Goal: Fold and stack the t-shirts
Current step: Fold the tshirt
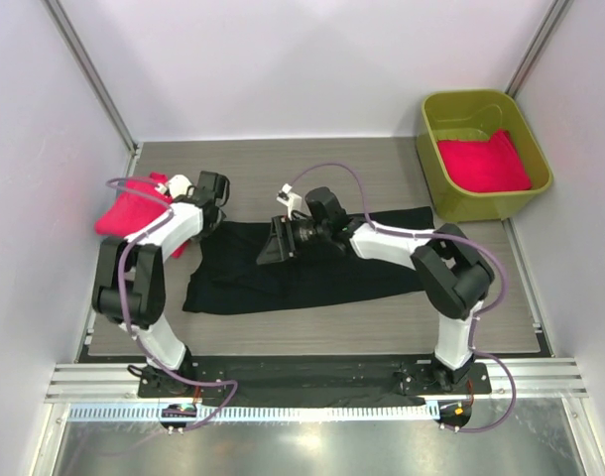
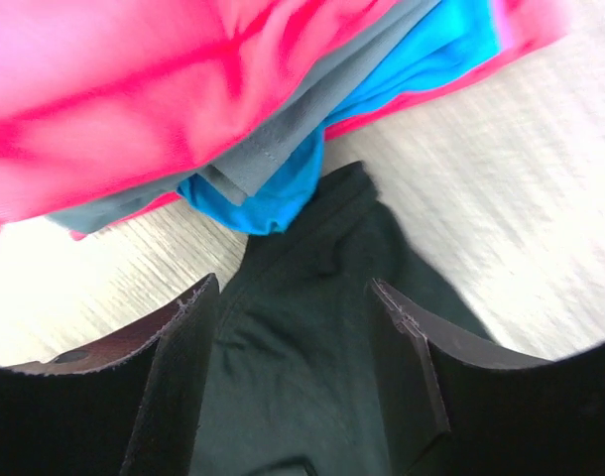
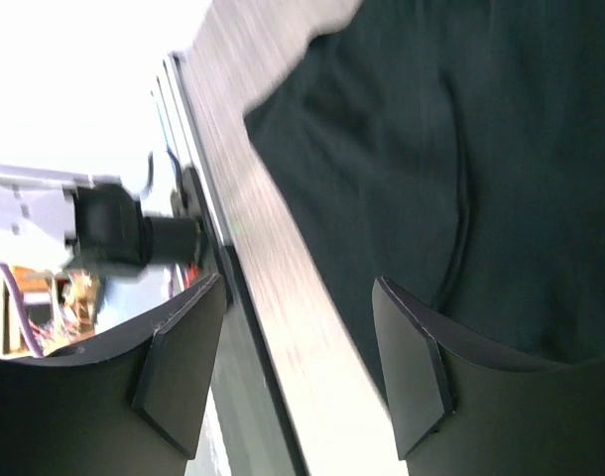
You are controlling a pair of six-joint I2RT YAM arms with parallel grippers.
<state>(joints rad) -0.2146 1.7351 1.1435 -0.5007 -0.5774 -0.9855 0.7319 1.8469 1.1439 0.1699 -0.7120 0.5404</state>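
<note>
Because black t-shirt (image 1: 283,288) looks limp, light, crease-prone, we would pinch its edge corners; left gripper (image 2: 293,288), right gripper (image 3: 301,288) both spread wide, empty.

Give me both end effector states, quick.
Left end effector: open, over the black shirt, gripping nothing.
Right end effector: open, empty.

No readable text, label or number anywhere — all surfaces plain.
</note>
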